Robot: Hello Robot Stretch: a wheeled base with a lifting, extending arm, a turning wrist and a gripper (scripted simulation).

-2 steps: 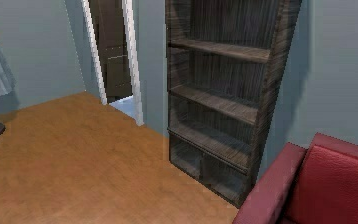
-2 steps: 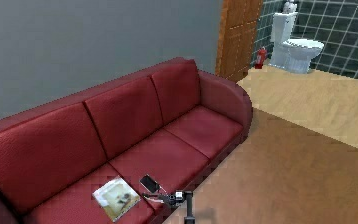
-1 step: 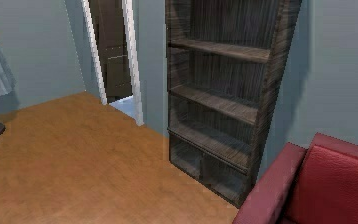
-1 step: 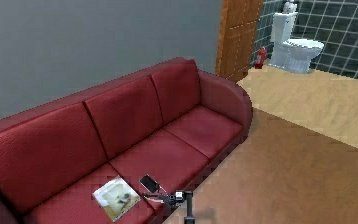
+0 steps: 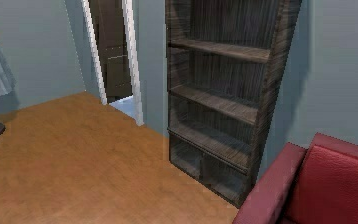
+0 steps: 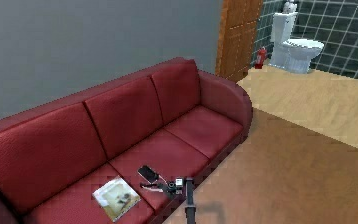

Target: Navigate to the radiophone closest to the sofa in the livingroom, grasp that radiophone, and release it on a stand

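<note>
A small dark flat object, perhaps the radiophone [image 6: 147, 174], lies on the front seat cushion of a red sofa [image 6: 127, 115] in the arm side view. The gripper [image 6: 167, 184] sits just right of that object, at the sofa's front edge, with its dark arm bar [image 6: 190, 205] rising from the bottom edge. I cannot tell whether the gripper holds anything, nor whether it touches the dark object. The sofa's red armrest [image 5: 317, 185] fills the forward view's bottom right corner.
A pale book or magazine [image 6: 115, 197] lies on the seat left of the dark object. A tall dark wooden bookshelf [image 5: 227, 90] stands ahead, beside a white-framed doorway [image 5: 112, 50]. Past the sofa's far end, a wooden door [image 6: 237, 35] gives onto a tiled room with a toilet [image 6: 297, 45]. Wooden floor [image 5: 77, 160] lies free.
</note>
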